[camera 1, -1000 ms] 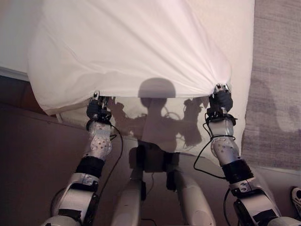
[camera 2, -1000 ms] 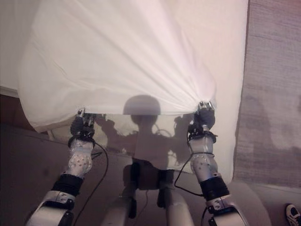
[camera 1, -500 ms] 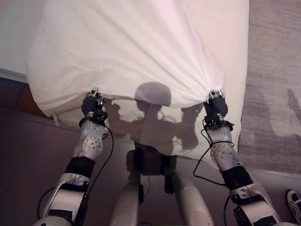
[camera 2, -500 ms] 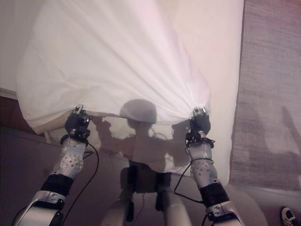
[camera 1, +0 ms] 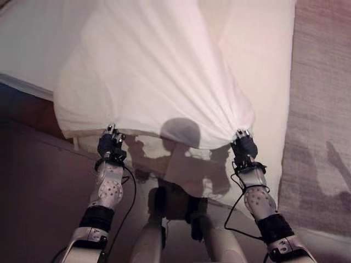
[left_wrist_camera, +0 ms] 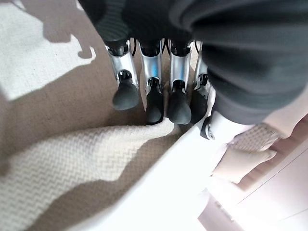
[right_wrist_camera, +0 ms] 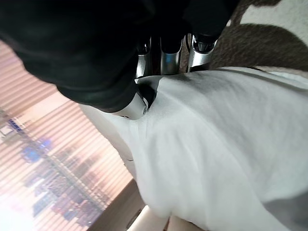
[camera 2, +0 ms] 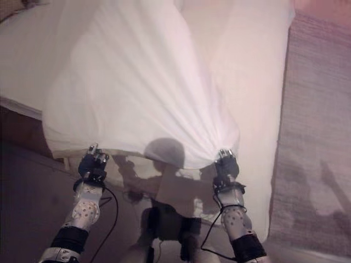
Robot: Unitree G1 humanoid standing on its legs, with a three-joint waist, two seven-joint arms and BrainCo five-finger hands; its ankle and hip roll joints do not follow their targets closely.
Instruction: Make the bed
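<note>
A white sheet (camera 1: 159, 71) hangs lifted over the bed (camera 1: 271, 66), its near edge stretched between my two hands. My left hand (camera 1: 111, 143) is shut on the sheet's left corner. In the left wrist view its fingers (left_wrist_camera: 154, 77) curl down onto the sheet's white edge (left_wrist_camera: 163, 187), next to a cream woven cover (left_wrist_camera: 57, 159). My right hand (camera 1: 243, 145) is shut on the right corner, where the cloth bunches into folds. In the right wrist view its fingers (right_wrist_camera: 166, 57) close over the sheet (right_wrist_camera: 216, 144).
The bed's pale top shows to the right of the sheet and at the far left (camera 1: 27, 49). A grey carpet (camera 1: 323, 109) runs along the bed's right side. Dark floor (camera 1: 33, 186) lies at the lower left, below the bed's near edge.
The whole view has shifted. Both hands keep their hold on the sheet's edge and now stand a little closer together, with the sheet drawn narrower and bunched more at the right hand.
</note>
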